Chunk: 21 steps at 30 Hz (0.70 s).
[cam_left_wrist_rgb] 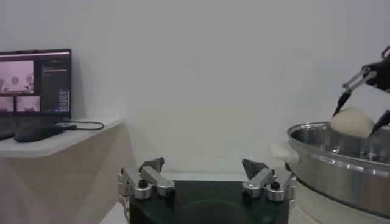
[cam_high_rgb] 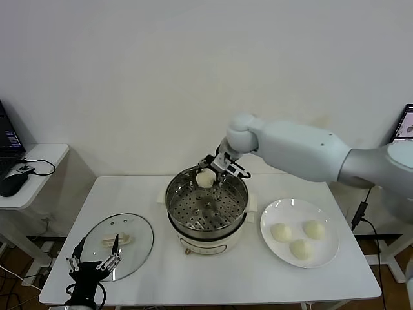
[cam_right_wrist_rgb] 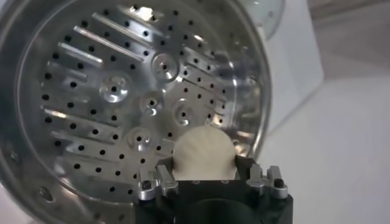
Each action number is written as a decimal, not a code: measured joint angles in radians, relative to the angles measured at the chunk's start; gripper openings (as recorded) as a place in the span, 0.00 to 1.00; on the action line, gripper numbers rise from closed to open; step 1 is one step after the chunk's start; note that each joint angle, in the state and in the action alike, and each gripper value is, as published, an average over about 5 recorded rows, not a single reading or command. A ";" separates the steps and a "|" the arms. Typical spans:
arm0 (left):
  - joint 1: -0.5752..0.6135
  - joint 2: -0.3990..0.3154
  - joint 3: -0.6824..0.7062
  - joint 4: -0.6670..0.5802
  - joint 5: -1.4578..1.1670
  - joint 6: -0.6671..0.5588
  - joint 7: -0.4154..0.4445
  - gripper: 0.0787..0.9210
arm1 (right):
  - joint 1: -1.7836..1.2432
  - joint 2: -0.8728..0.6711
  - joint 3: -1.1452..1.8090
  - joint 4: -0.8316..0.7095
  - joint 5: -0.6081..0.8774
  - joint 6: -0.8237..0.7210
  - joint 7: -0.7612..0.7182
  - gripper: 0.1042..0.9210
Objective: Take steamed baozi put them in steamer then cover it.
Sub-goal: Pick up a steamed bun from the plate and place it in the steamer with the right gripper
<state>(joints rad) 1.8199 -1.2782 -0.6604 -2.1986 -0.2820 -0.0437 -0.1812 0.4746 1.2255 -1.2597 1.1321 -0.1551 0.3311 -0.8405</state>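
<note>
The steamer stands mid-table on its white base, its perforated tray bare. Above the far part of its rim my right gripper is shut on one cream-white baozi, which fills the gap between the jaws in the right wrist view as the baozi over the tray's edge. Three more baozi lie on a white plate right of the steamer. The glass cover lies flat at front left. My left gripper hangs open over the cover's near edge, holding nothing.
A low side table at the left carries a mouse and a laptop. Another screen shows at the right edge. The table's front edge runs close below the cover and plate.
</note>
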 measured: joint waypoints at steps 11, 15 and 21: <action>-0.005 0.003 -0.001 0.008 -0.003 0.000 0.000 0.88 | -0.042 0.038 -0.007 -0.070 -0.097 0.089 0.030 0.66; -0.007 0.003 -0.001 0.011 -0.004 0.000 0.000 0.88 | -0.047 0.038 -0.009 -0.081 -0.109 0.104 0.038 0.72; -0.004 0.002 -0.001 0.008 -0.004 0.000 0.000 0.88 | -0.034 0.027 -0.009 -0.071 -0.080 0.103 0.039 0.86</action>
<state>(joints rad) 1.8156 -1.2763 -0.6616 -2.1907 -0.2860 -0.0439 -0.1810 0.4410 1.2521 -1.2690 1.0616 -0.2355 0.4338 -0.8015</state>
